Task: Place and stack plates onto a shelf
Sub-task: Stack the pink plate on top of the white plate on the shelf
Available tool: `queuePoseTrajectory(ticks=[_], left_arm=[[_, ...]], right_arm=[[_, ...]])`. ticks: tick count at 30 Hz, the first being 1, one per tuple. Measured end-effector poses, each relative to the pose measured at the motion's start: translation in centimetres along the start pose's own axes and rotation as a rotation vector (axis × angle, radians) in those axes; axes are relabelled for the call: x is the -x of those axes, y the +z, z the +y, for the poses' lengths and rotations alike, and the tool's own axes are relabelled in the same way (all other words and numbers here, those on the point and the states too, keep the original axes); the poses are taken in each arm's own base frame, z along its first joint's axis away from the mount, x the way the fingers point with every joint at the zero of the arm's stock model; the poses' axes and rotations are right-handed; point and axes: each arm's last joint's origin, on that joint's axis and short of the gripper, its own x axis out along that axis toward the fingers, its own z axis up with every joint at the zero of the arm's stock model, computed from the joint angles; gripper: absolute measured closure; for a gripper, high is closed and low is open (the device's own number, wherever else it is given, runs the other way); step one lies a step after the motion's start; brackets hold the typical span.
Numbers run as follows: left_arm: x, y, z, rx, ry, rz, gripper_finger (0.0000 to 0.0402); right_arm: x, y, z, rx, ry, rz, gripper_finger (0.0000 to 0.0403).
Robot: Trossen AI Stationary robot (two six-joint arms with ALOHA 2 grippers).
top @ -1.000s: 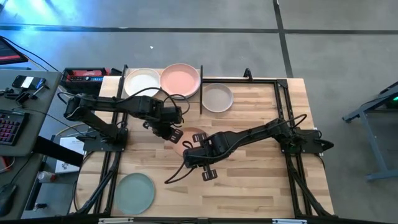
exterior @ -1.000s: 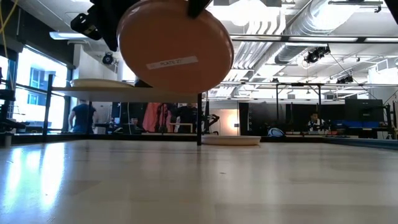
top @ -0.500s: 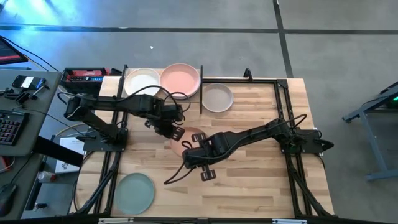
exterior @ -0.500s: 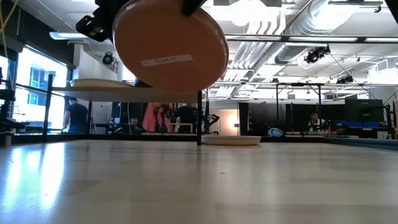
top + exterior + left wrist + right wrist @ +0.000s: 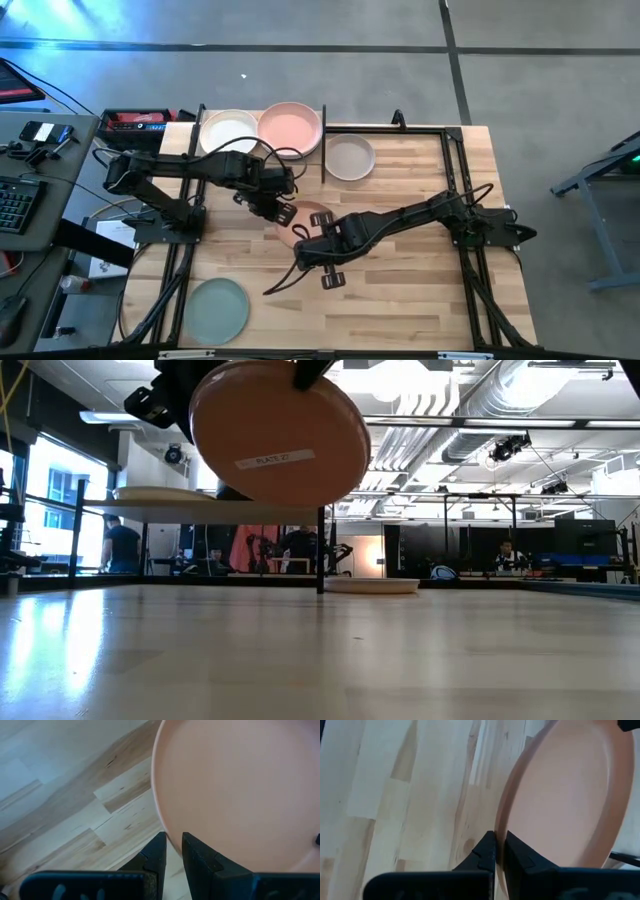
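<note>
Across the striped wooden table stand the two dark arms, meeting near its middle. At the far edge sits the shelf, its pale board carrying a white plate and a pink plate side by side; a beige-grey plate lies on the tabletop just beside the rack, and a sage green plate rests at the near left corner. Between the arms, a terracotta plate hangs tilted in the air above the table, a white label on its underside. The left gripper is slightly open around one rim of it, the right gripper pinched tight on the opposite rim.
</note>
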Motion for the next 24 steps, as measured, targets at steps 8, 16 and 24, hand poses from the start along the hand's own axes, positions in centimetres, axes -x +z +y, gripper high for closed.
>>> queuePoseTrajectory(ticks=[8, 16, 24], left_arm=[[0.08, 0.46, 0.28, -0.007, 0.003, -0.007, 0.0353], [0.11, 0.59, 0.39, 0.001, 0.003, -0.006, 0.0353], [0.11, 0.61, 0.43, 0.001, 0.008, -0.009, 0.0353]], right_arm=[[0.01, 0.08, -0.08, 0.0, -0.036, -0.009, 0.0403], [0.03, 0.3, -0.13, 0.055, -0.058, -0.032, 0.0403], [0.16, 0.28, 0.1, 0.117, -0.134, -0.031, 0.0403]])
